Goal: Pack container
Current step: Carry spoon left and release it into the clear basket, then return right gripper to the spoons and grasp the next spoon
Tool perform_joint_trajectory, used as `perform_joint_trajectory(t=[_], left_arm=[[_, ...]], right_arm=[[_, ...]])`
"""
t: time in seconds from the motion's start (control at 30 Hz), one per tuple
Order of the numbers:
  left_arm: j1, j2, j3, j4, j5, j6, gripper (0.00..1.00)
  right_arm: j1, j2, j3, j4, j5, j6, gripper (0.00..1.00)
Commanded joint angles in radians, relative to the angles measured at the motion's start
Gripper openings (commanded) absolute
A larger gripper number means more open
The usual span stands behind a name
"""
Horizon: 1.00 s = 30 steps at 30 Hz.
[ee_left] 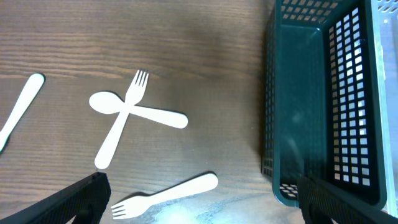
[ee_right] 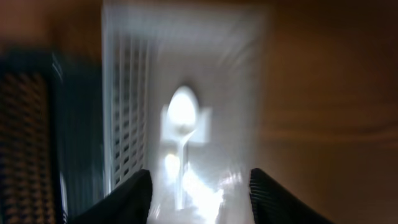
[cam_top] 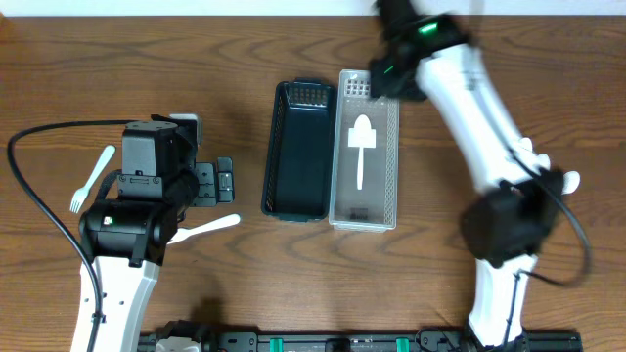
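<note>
My right hand (ee_right: 199, 193), fingers apart and empty, hangs over the clear basket's (cam_top: 391, 176) far end where the spoon (cam_top: 360, 147) lies lengthwise, so the loose fork (ee_left: 165, 194), lying slantwise toward the desk's left edge just beside my wide-open left hand (ee_left: 200, 199), falls to that nearer arm.

Surface (cam_top: 117, 59): wood-look, brown, visible grain, satin finish with a faint sheen.
Dark basket (cam_top: 271, 156): dark green plastic, perforated lattice walls, smooth, slight gloss on the floor.
Clear basket (cam_top: 390, 166): translucent colourless plastic, lattice walls, frosted look.
Boxed spoon (cam_top: 361, 147): white plastic, smooth, matt.
Loose cutlery, namely crossed fork (ee_left: 111, 144), crossed spoon (ee_left: 163, 116) and lower fork (ee_left: 171, 193): white plastic, smooth, low gloss.
Right arm casing (cam_top: 469, 108): white plastic, smooth, glossy.
Right wrist view is too blurred to judge any finish.
</note>
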Motion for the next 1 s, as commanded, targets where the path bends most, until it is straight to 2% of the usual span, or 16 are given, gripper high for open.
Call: perform_joint_trajectory(t=[0.0,0.17,0.37,0.73,0.97], left_arm=[[0.005,-0.005,0.018,0.0,0.002,0.014,0.98],[0.005,-0.005,0.018,0.0,0.003,0.014,0.98],[0.005,-0.005,0.018,0.0,0.003,0.014,0.98],[0.005,-0.005,0.018,0.0,0.003,0.014,0.98],[0.005,-0.005,0.018,-0.002,0.003,0.014,0.98]], right_arm=[[-0.151,-0.157,0.093,-0.05,0.102,-0.035,0.6],[-0.383,-0.19,0.09,-0.18,0.135,-0.072,0.77],[-0.581,-0.134,-0.052,-0.193,0.09,-0.072,0.8],[-0.618,-0.068,-0.517,0.135,0.04,-0.108,0.8],[-0.618,-0.068,-0.672,0.289,0.018,-0.132,0.79]])
